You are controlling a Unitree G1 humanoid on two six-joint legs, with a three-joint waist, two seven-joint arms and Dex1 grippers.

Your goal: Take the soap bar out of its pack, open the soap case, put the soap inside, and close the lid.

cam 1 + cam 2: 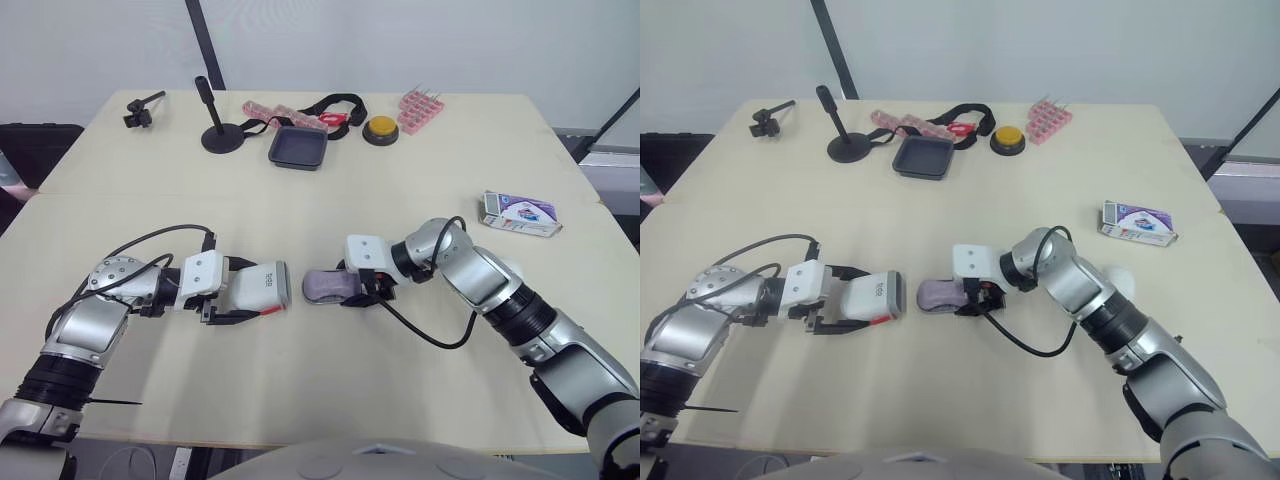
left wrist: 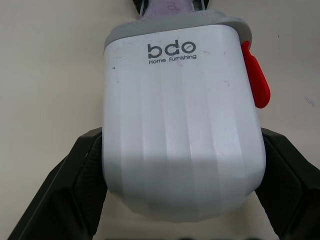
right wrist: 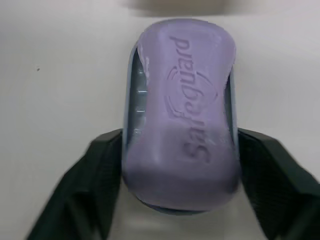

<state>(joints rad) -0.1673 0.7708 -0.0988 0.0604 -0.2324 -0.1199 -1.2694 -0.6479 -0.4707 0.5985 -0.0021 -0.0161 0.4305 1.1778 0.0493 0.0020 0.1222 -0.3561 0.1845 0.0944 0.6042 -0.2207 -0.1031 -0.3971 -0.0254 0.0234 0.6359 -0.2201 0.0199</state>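
Two robot arms are seen meeting over the middle of a pale worktop (image 1: pixel 330 400). The left gripper (image 1: pixel 243 290) is clenched on a white soap case cover (image 2: pixel 182 125), jaws pressed to its two sides; a grey rim and a red tab (image 2: pixel 256 75) are seen at its far end, which faces the other arm. The right gripper (image 1: pixel 346 287) is clenched on a grey tray (image 3: pixel 131 100), apparently the case's inner part, w/ jaws on its long edges. The purple soap bar (image 3: pixel 182 115) is lying on that tray, logo up. Cover mouth and soap end are set just beside each other, roughly in line, w/ a narrow gap between. The pack (image 1: pixel 518 213) is lying well apart, near the worktop's right edge, so unpacking is judged done and the soap seated. Step in hand: closing the case. Next move, as judged: tray and cover to be brought together end to end, kept level and centred, so the tray enters the rim w/o catching; both grips probably to be held firm until fully shut.
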